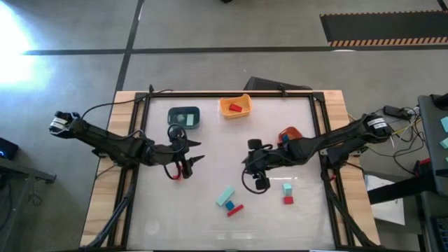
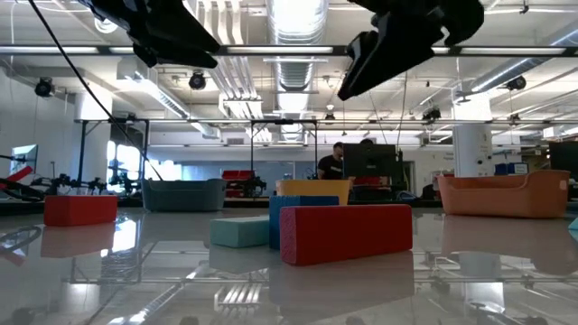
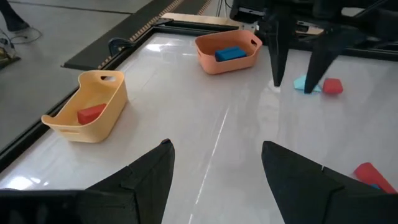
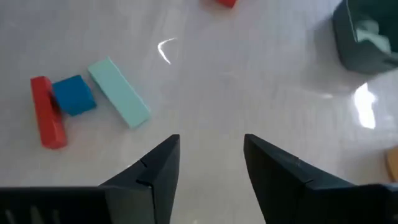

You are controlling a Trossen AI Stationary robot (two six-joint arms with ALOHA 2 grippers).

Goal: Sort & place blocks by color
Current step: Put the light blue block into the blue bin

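Note:
Loose blocks lie on the white table: a mint bar [image 4: 118, 92], a blue cube [image 4: 73, 94] and a red bar [image 4: 48, 112] lie close together near the front. A mint cube [image 1: 287, 188] and a red cube [image 1: 288, 200] sit to their right. One red block [image 1: 177, 175] lies beside my left gripper [image 1: 196, 154]. That gripper hovers open at the table's left middle. My right gripper [image 4: 211, 152] hovers open at the right middle, slanting down toward the three grouped blocks, with nothing between its fingers.
A dark teal bin [image 1: 184, 117] holding a mint block stands far left. A yellow-orange bin [image 3: 87, 106] with a red block sits at the far middle. The orange bin [image 3: 227, 53] with a blue block is behind my right arm. Bare table lies between the grippers.

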